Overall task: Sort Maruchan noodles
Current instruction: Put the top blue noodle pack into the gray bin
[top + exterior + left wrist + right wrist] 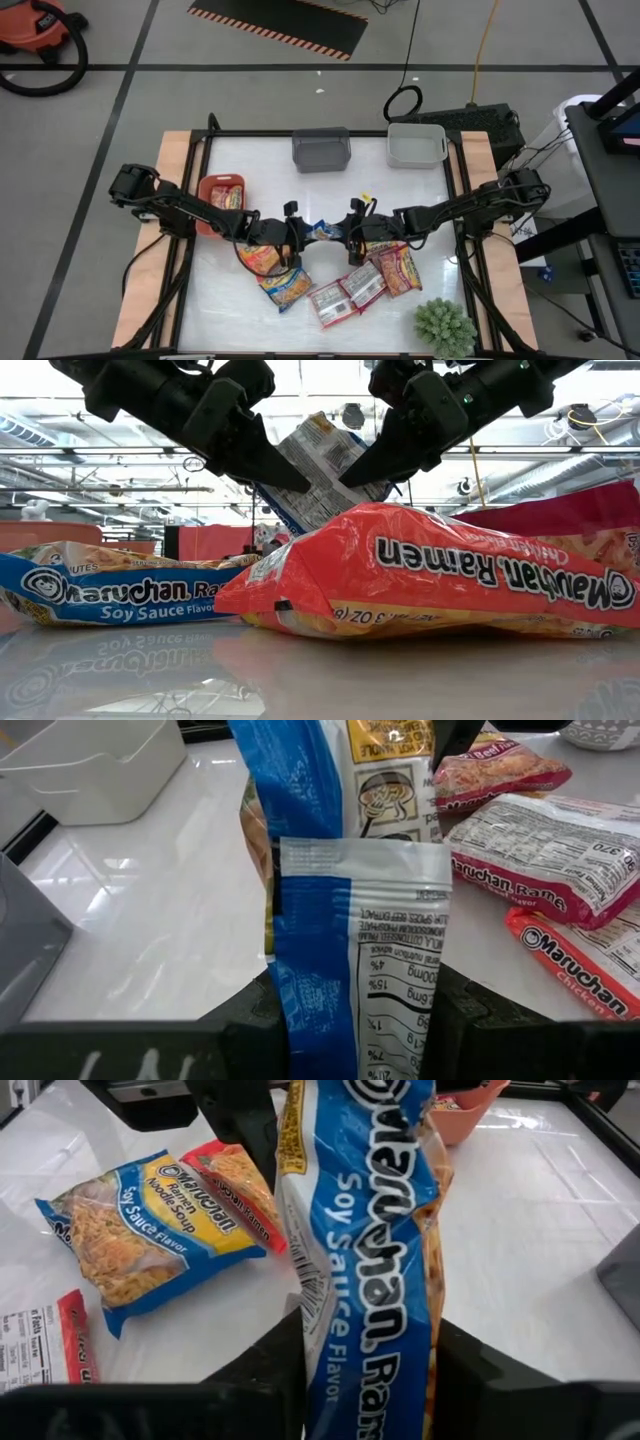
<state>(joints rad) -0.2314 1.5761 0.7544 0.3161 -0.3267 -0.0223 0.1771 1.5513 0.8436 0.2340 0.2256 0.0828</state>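
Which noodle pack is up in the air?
The blue soy sauce packet held off the table between the left gripper and right gripper; the other packets lie flat.

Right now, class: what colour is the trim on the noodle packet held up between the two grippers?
Blue: the soy sauce packet, clearest in the right wrist view.

Blue-trimmed packet (380, 1260) aloft; red-trimmed packets (420, 575) below; grey bin (321, 149), white bin (416, 145).

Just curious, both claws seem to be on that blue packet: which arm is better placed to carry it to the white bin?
Right, probably. The right gripper grips the blue packet, and the white bin stands on that arm's side; the left gripper, also holding it, would reach across.
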